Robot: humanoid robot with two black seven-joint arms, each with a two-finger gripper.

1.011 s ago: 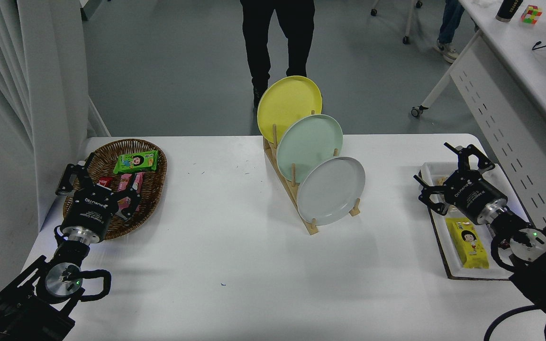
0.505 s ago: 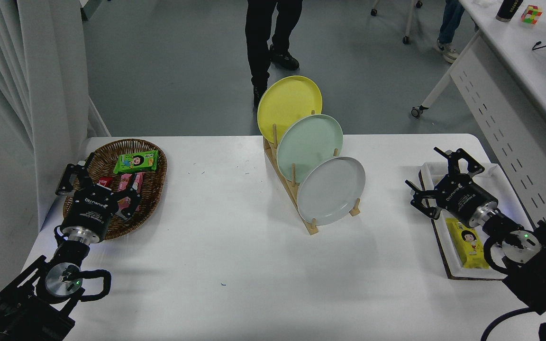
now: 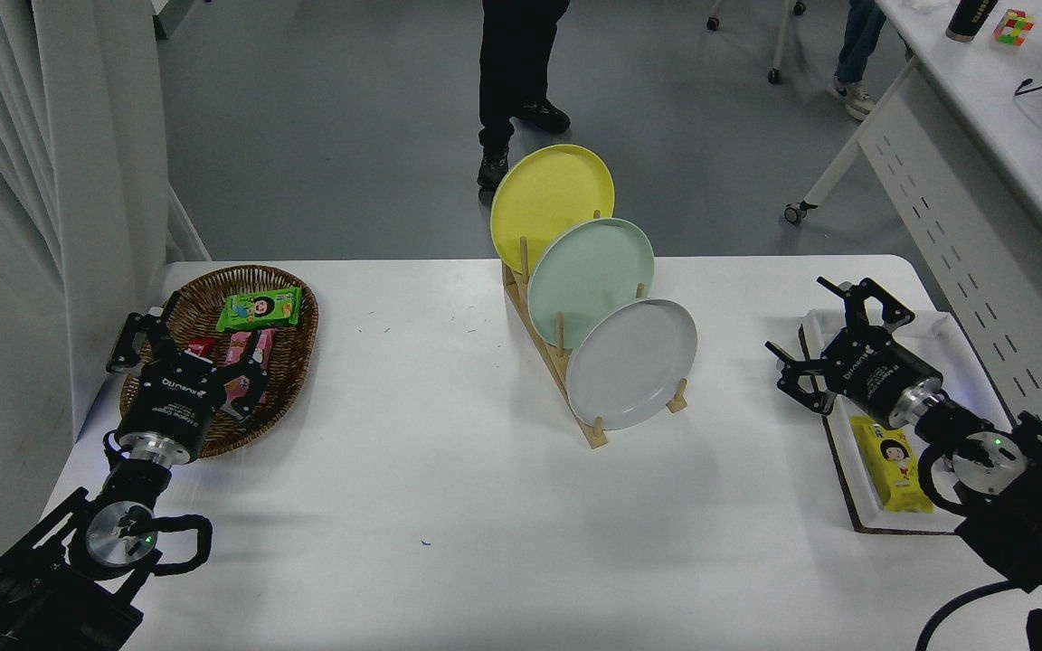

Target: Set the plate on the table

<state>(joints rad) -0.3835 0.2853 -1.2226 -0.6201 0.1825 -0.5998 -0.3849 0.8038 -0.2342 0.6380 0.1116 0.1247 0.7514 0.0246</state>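
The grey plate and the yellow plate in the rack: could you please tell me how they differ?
The grey plate is light grey, while the yellow plate is bright yellow. The grey plate stands in the nearest slot of the wooden rack, the yellow plate in the farthest, with the mint-green plate between them. Both are round, look the same size, and lean on edge.

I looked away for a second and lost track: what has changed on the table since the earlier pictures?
The right gripper has moved left and slightly away from the robot, still over the white tray, open and empty. Nothing was grasped or released. The plate stays in the wooden rack, and the left gripper stays parked by the wicker basket.
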